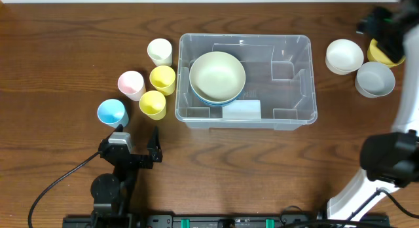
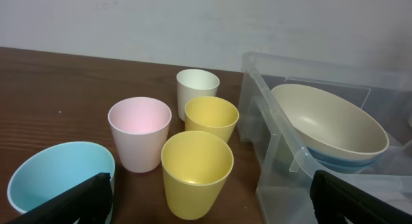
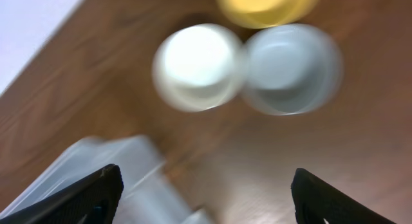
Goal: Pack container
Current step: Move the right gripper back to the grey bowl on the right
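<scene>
Both the white bowl (image 3: 199, 66) and adjoining grey bowl (image 3: 293, 69) lie ahead of the open, empty right gripper (image 3: 205, 185): double-grab risk.

the surface (image 1: 59, 51) is dark wood with a visible grain. the container (image 1: 291, 90) is clear, glossy plastic. the pink cup (image 2: 138, 130) and the cream bowl (image 2: 335, 124) look smooth and matt.
</scene>
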Controlling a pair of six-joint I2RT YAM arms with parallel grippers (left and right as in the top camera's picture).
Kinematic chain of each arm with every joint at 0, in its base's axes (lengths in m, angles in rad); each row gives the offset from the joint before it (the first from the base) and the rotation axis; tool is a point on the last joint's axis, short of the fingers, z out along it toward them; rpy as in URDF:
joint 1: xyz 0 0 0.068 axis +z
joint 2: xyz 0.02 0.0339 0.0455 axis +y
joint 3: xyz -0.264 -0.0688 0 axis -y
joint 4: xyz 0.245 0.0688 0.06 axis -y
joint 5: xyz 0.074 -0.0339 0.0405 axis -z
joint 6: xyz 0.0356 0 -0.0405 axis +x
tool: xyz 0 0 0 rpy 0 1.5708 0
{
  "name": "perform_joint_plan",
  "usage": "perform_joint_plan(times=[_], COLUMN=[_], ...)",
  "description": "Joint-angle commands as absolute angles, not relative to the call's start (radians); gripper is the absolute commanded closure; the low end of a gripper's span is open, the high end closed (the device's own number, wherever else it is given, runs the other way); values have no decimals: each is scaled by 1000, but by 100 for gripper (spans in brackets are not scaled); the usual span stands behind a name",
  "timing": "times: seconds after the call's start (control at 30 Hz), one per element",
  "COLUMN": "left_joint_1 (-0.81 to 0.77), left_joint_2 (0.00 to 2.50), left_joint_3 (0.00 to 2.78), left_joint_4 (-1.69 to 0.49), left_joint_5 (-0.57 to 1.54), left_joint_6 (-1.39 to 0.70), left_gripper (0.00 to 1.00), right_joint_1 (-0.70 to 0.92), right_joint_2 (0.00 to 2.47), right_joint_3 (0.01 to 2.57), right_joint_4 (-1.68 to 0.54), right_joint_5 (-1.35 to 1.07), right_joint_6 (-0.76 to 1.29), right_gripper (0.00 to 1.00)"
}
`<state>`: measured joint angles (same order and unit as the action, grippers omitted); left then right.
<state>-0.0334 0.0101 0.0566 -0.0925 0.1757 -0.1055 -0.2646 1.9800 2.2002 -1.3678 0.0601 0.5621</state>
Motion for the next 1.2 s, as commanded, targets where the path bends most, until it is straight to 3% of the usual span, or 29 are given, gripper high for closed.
perform_joint_plan(times=[0.0,0.33,0.57,1.17], left_joint_1=[-27,-27,-27,-27], left_joint_2=[4,4,4,4], left_joint_3=[26,26,26,26], left_joint_4=[-102,-102,-102,-102], left_joint_5=[167,167,167,167], left_joint_6=[-110,-110,-110,-110], left_gripper=[2,2,2,2], right_joint_1=[-346,-552,-609,-572], right_joint_2=[1998,2015,2015,2096], right_joint_3=[2123,1779,1570,1524], right_joint_4=[-1365,-1124,-927,-803], right_joint_5=[108,81,70,43], right_joint_6=[536,519,474,455], right_gripper=[14,11,11,11])
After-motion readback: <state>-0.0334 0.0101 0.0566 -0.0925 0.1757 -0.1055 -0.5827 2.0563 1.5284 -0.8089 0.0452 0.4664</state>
